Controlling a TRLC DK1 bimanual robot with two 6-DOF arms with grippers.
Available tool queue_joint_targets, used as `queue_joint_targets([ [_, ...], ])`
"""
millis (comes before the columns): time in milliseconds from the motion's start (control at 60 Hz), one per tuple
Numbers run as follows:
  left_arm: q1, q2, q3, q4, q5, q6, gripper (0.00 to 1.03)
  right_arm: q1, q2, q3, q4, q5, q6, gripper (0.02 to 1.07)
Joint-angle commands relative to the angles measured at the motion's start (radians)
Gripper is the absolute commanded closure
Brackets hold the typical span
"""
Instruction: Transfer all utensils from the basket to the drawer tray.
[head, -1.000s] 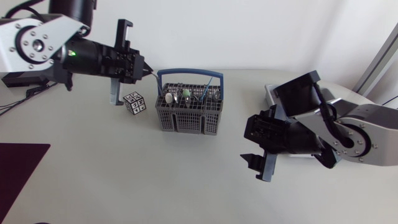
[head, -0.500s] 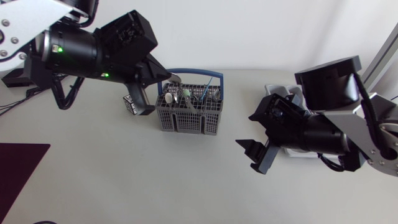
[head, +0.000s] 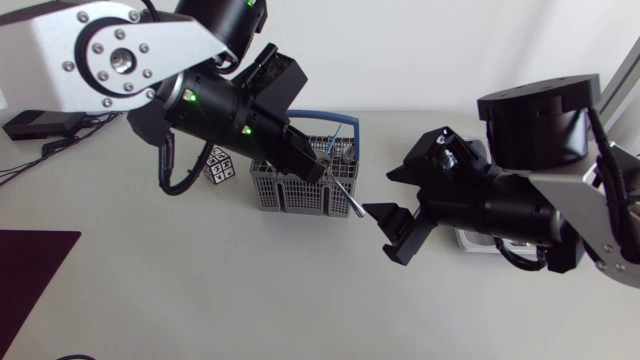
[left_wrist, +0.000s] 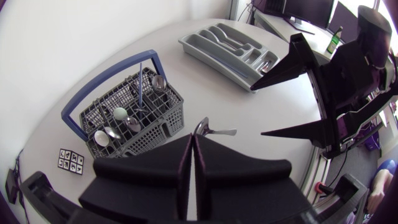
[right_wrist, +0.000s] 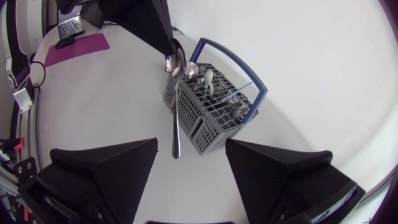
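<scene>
Metal spoon (head: 345, 195) (left_wrist: 214, 131) (right_wrist: 176, 112): you have it lifted out of the basket, in the air at the basket's corner nearest the right arm; its bowl end is up at the gripping fingers and its handle slants down and away from the basket
Left end effector (head: 322, 172) (left_wrist: 192, 138) (right_wrist: 171, 51): pressed together and pinching the spoon near its bowl; it hangs over the basket's rim, with your left arm crossing above the basket
Right end effector (head: 395, 205) (right_wrist: 191, 142): spread wide with nothing between its fingers; it sits in the air near the basket but apart from it, and its fingers point toward the basket; the spoon's handle tip hangs just ahead of the gap between them
Basket (head: 290, 195) (left_wrist: 149, 134) (right_wrist: 211, 134): grey slotted plastic with a blue hoop handle, standing on the white counter (head: 200, 290); several utensils stand upright in its compartments, among them spoons and a thin blue stick (left_wrist: 140, 81)
Drawer tray (left_wrist: 211, 62): grey, on the counter well apart from the basket, beyond your right arm; in the head view that arm covers most of it, and what lies in its compartments is too small to tell
Marker cube (head: 217, 165) (left_wrist: 71, 160): black-and-white patterned, on the counter just beside the basket, on the side away from the right arm
Mat (head: 30, 270) (right_wrist: 78, 46): dark purple, flat on the counter, well apart from the basket on the cube's side
</scene>
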Motion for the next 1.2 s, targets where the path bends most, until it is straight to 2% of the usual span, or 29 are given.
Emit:
queue_joint_targets([
  [0, 0.004, 0.032, 0.052, -0.018, 0.025, -0.066, 1.0, 0.017, 0.033, 0.027, 0.029, 0.004, 0.04, 0.43],
  [117, 0.009, 0.061, 0.076, -0.048, 0.061, -0.096, 1.0, 0.033, 0.066, 0.041, 0.063, 0.004, 0.05, 0.52],
  [250, 0.011, 0.078, 0.098, -0.062, 0.085, -0.116, 1.0, 0.053, 0.117, 0.057, 0.105, 0.023, 0.06, 0.53],
  [417, 0.012, 0.089, 0.116, -0.074, 0.099, -0.122, 1.0, 0.079, 0.165, 0.06, 0.158, 0.05, 0.058, 0.74],
  [683, 0.014, 0.094, 0.119, -0.079, 0.118, -0.122, 1.0, 0.079, 0.195, 0.055, 0.204, 0.059, 0.043, 1.02],
  [1133, 0.027, 0.084, 0.125, -0.09, 0.151, -0.129, 1.0, 0.086, 0.224, 0.032, 0.221, 0.056, 0.027, 1.02],
  [1183, 0.029, 0.078, 0.127, -0.088, 0.153, -0.13, 0.97, 0.086, 0.223, 0.029, 0.22, 0.056, 0.027, 1.02],
])
